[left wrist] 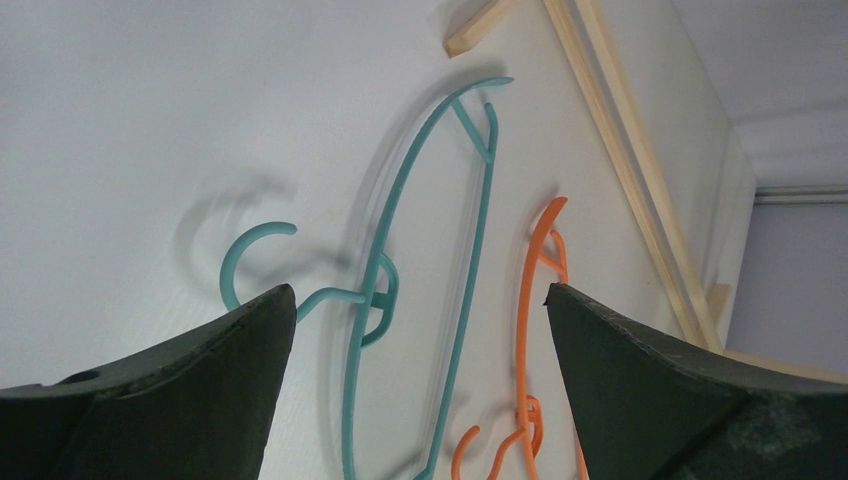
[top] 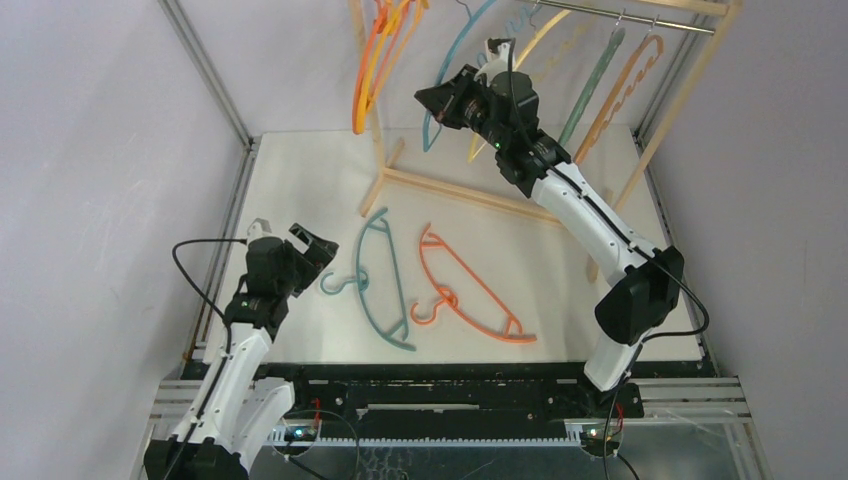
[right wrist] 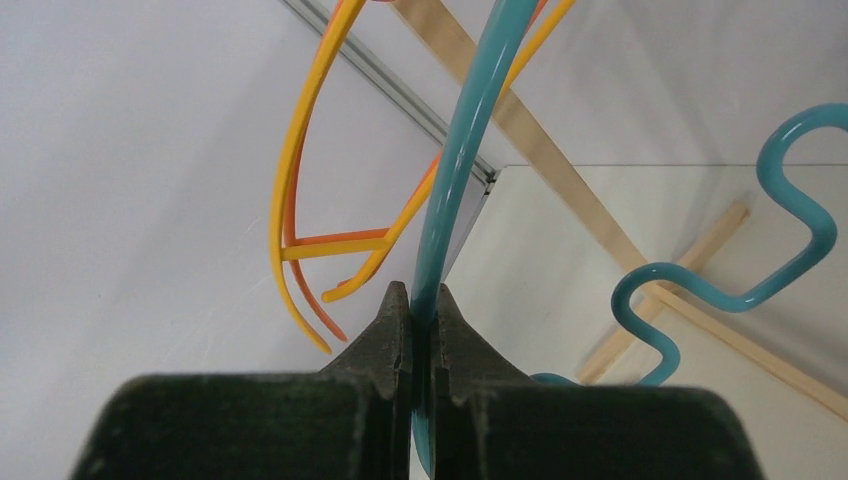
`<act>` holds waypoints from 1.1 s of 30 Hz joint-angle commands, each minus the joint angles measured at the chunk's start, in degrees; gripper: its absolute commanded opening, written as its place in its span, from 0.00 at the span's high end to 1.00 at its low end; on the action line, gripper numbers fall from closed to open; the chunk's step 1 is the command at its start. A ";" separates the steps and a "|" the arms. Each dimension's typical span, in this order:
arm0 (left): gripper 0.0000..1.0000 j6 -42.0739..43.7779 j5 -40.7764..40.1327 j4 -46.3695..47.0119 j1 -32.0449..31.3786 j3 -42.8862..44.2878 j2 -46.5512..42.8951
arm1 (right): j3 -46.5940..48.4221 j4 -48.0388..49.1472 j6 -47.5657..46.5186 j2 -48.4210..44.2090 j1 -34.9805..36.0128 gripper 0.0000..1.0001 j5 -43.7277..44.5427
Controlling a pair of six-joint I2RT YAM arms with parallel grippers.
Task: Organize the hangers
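Jaws on the right gripper are clamping a teal hanger, likely bound for the rod. Left gripper is hovering, jaws apart, over loose hangers.

This is a robotics lab test cell. Two robot arms are bolted to a metal rail at a white table. Plain walls and aluminium posts enclose it, cables trail, and hangers hang from a wooden rack.
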 commanded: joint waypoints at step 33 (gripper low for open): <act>0.00 -0.20 0.03 4.92 0.70 -2.16 1.43 | -12.80 -9.94 -8.74 -24.91 8.69 0.17 23.55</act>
